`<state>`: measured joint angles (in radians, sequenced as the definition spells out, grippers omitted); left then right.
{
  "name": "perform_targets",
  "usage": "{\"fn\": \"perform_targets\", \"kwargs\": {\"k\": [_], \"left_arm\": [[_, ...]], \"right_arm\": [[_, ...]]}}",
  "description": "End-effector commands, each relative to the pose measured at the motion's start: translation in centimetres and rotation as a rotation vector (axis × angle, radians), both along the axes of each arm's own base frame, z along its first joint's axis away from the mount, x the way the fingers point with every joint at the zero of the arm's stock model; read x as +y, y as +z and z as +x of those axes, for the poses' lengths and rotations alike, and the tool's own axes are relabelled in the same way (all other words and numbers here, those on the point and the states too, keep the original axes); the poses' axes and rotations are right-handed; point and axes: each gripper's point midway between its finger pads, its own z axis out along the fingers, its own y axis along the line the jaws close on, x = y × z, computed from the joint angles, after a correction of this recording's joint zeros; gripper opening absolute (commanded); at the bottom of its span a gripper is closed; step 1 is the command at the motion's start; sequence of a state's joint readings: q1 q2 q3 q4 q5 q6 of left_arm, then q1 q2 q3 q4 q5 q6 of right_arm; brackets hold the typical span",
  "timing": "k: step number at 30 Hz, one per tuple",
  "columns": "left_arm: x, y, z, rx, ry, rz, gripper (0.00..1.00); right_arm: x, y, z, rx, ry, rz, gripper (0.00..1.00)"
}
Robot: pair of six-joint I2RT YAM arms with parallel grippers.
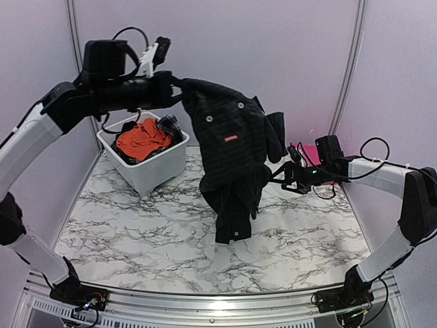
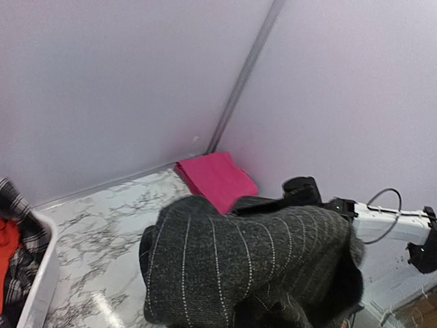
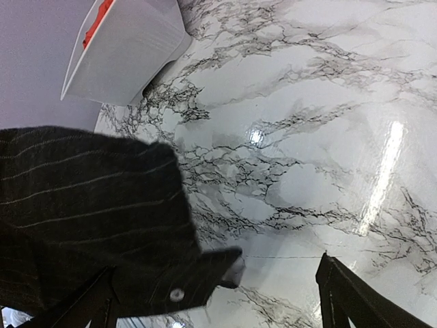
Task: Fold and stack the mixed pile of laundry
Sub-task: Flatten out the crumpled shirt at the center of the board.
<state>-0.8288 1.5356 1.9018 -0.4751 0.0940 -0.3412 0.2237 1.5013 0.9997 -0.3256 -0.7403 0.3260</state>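
We clamp our left fingers [image 1: 171,85] on the shirt [image 1: 229,137] and hang it high over the worktop [image 1: 136,225] so it drapes straight, while our right fingers [image 3: 345,297] stand apart beside its lower edge, ready to pinch it.

The left arm [image 1: 27,147] and right arm [image 1: 379,176] have white shells, black joints, looping black cables.

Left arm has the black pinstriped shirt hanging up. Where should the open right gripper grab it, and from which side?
Take the buttoned corner of the black pinstriped shirt, coming in level from the robot's right. The shirt hangs bunched from the shut left gripper, and that loose corner juts out just ahead of the open right gripper, so a short straight advance should put it between the fingers.
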Motion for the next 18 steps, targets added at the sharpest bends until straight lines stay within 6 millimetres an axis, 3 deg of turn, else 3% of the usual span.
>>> {"fn": "perform_targets", "kwargs": {"k": [1, 2, 3, 4, 6, 9, 12, 18], "left_arm": [[5.9, -11.0, 2.4, 0.153, 0.185, 0.132, 0.19], [7.3, -14.6, 2.1, 0.208, 0.213, 0.192, 0.42], [9.8, -18.5, 2.1, 0.270, 0.303, 0.263, 0.75], [12.0, -21.7, 1.8, 0.330, 0.372, 0.312, 0.85], [15.5, -25.8, 0.8, 0.402, 0.463, 0.354, 0.96], [16.8, -26.1, -0.5, 0.387, 0.484, 0.345, 0.99], [14.2, -26.2, -1.2, 0.352, 0.383, 0.402, 0.99], [3.1, -28.4, -4.4, 0.297, 0.036, 0.574, 0.99]], "right_arm": [[0.0, 0.4, 0.6, -0.028, 0.012, 0.004, 0.94], [0.1, 0.4, 0.4, -0.029, 0.018, 0.001, 0.94], [0.1, 0.4, 0.3, -0.032, 0.026, -0.003, 0.94], [0.3, 0.4, 0.1, -0.034, 0.037, -0.009, 0.94], [0.5, -0.1, -0.4, -0.030, 0.058, -0.036, 0.94], [1.0, -0.9, -1.0, -0.020, 0.088, -0.068, 0.93], [1.6, -2.0, -1.5, -0.010, 0.121, -0.100, 0.92], [3.3, -5.1, -3.5, 0.036, 0.198, -0.197, 0.89]]}}
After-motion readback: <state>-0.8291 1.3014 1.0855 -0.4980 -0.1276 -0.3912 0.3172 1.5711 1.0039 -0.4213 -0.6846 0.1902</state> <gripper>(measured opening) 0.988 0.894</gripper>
